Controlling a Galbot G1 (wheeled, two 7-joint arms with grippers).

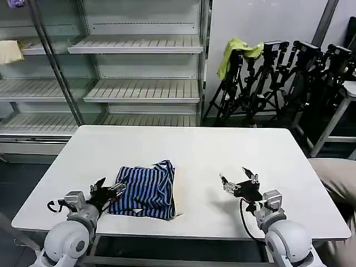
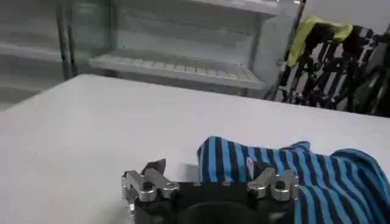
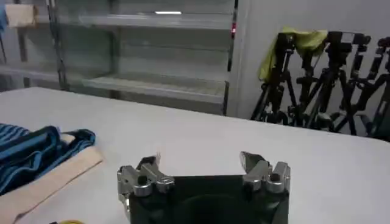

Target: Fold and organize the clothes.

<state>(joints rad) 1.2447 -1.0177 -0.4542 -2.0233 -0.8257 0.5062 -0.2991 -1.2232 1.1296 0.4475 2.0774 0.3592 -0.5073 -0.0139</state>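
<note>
1. Far left in the head view, we see a pale beige cloth [image 1: 9,51] lying on a shelf of the metal rack [image 1: 139,44] behind the table.
2. Our left gripper [image 1: 109,192] is over the white table [image 1: 183,144] near its front edge, at the left edge of the striped shirt. Its fingers [image 2: 146,182] stand spread apart; in the left wrist view one finger overlaps the fabric, though we cannot tell for sure whether it touches the cloth or not.
3. The striped shirt [image 1: 146,189] lies folded in a compact bundle on the front half of the table, a little left of centre. Its blue and navy stripes run front to back, and a cream-white trim band [image 1: 178,192] runs along its right side, lying flat on the table.
4. Our right gripper [image 1: 239,183] hovers well above bare table, well apart from the shirt to its right. Its fingers [image 3: 259,167] are spread wide with nothing between them.
5. Behind the table on the right, a yellow-green cloth [image 1: 236,53] hangs over a cluster of black tripods [image 1: 278,83].
</note>
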